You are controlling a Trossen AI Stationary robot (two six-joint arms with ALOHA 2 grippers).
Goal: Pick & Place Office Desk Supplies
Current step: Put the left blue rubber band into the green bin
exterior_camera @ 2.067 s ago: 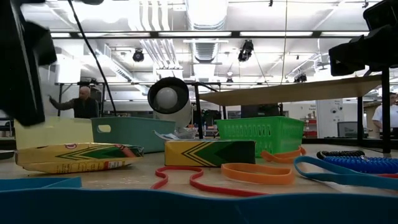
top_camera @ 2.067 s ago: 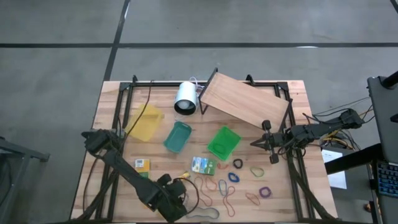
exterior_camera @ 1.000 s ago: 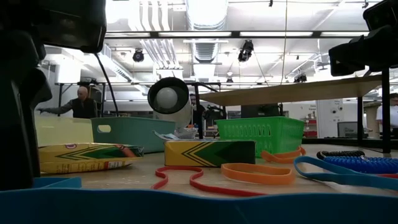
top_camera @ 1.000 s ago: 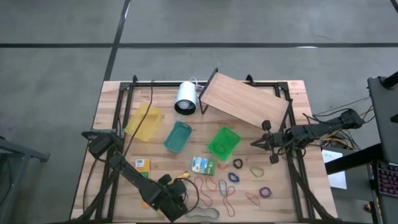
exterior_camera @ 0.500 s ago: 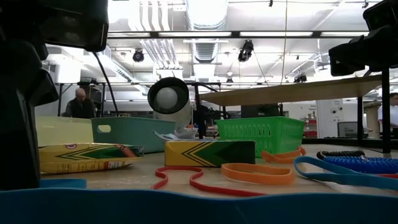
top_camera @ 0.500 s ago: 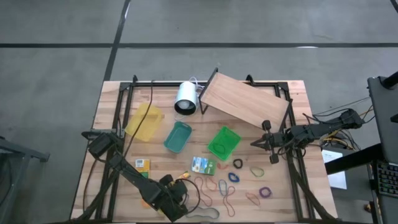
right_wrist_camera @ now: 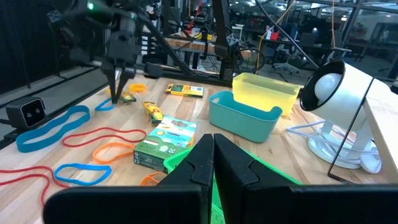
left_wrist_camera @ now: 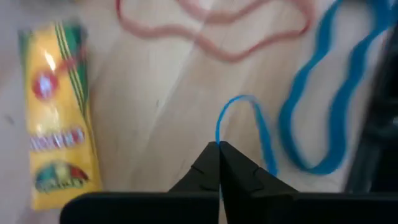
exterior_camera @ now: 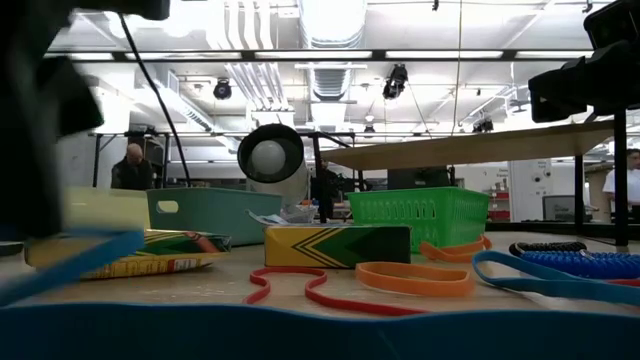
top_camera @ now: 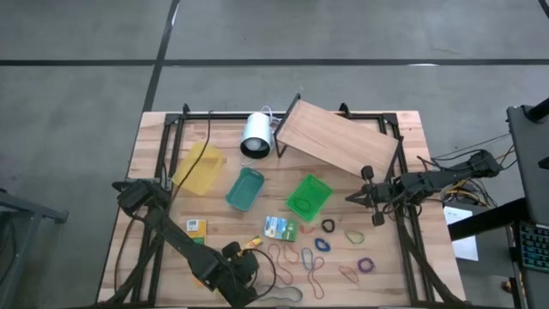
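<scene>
- left claw sits at the near-left part of the bench, tips pinched together on a thin blue rubber band; the wrist view shows the blue strand running right into the closed tips
- the band is the task item in hand: its loop trails away from the tips, and in the low view a blue strip slants up off the wood on the left, so one end looks lifted, though how much of it is clear of the bench i cannot tell
- beside the pinched band lie a yellow crayon box and a red rubber band, both apart from the tips and flat on the wood
- key relation for the coming move: the bins lie farther from the near edge than the left claw does; yellow bin, teal bin and green basket stand in a row at mid-bench, the yellow and teal ones nearest this arm
- judgement: the left arm is the one to carry; the band must be raised clear, then travel away from the near edge toward a bin
- right claw is closed on nothing, waiting at the right side of the bench beside the green basket, well apart from the band
- remaining bands lie scattered near the front, to the right of the left claw
</scene>
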